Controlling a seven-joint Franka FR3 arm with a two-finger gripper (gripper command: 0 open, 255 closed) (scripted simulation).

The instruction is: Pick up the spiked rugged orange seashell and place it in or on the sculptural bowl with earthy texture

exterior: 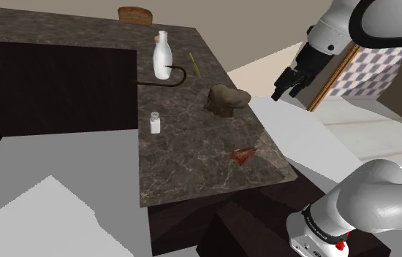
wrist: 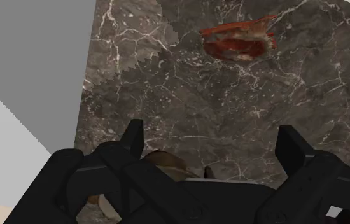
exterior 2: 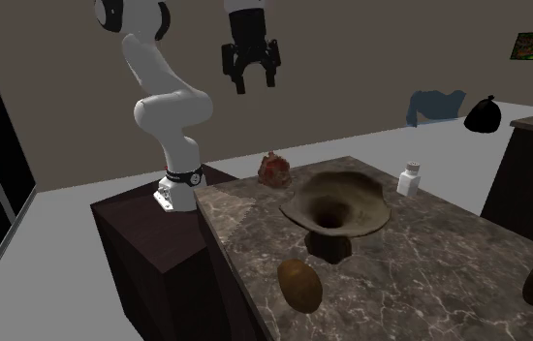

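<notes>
Pincer (exterior 2: 255, 83) open, hanging high, seemingly over counter (exterior 2: 449, 254)

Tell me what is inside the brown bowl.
Nothing rests on the flared inner wall of the bowl. Its deep central hollow is dark, so the bottom cannot be seen. The reddish shell lies on the counter, outside it.

Spiked, rugged reddish-orange seashell (exterior: 244, 154) (exterior 2: 273, 170) (wrist: 240, 39) — lies flat on the dark veined marble countertop (exterior: 185, 157), near one corner; its ridged opening shows in the wrist view.

Brown, rough-textured sculptural bowl (exterior: 226, 100) (exterior 2: 337, 208) — wide wavy flared rim, deep funnel-shaped hollow, dark foot. It stands upright on the same countertop, apart from the seashell.
</notes>
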